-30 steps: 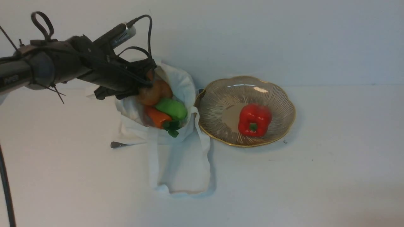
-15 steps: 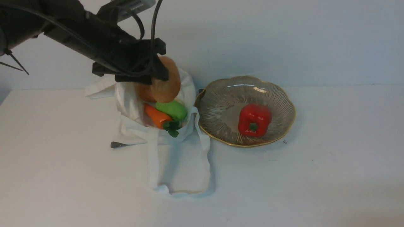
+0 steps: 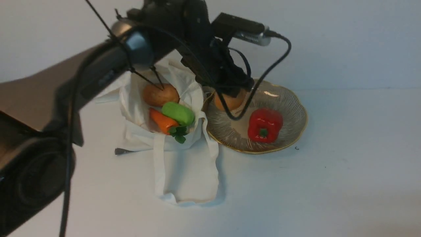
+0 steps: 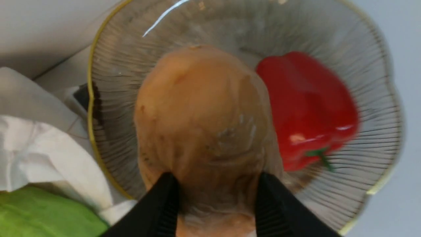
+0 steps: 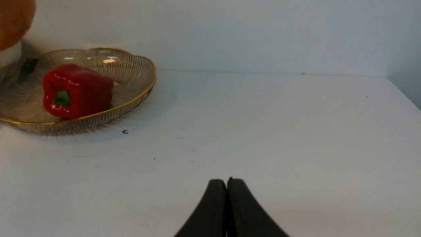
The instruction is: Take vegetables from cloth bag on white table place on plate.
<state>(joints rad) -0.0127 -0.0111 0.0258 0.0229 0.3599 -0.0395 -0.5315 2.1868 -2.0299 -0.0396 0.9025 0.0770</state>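
Note:
My left gripper [image 3: 230, 93] is shut on a brown potato [image 3: 229, 101], holding it over the left part of the plate [image 3: 292, 102]. In the left wrist view the potato [image 4: 204, 121] fills the gap between the black fingers [image 4: 164, 200], above the plate [image 4: 371, 138]. The cloth bag [image 3: 184, 171] lies left of the plate and holds a second potato [image 3: 160, 94], a green vegetable [image 3: 178, 113] and an orange carrot [image 3: 161, 121]. My right gripper [image 5: 227, 181] is shut and empty, low over the white table [image 5: 263, 131], right of the plate [image 5: 138, 79].
A red bell pepper [image 3: 265, 125] lies in the plate; it also shows in the left wrist view [image 4: 309, 108] and the right wrist view [image 5: 77, 90]. A small dark metal piece [image 3: 122, 151] pokes out at the bag's left edge. A wall stands behind the table.
My left gripper has lifted the potato out of the bag and carried it right, to above the plate's left part. The other potato now shows in the bag.

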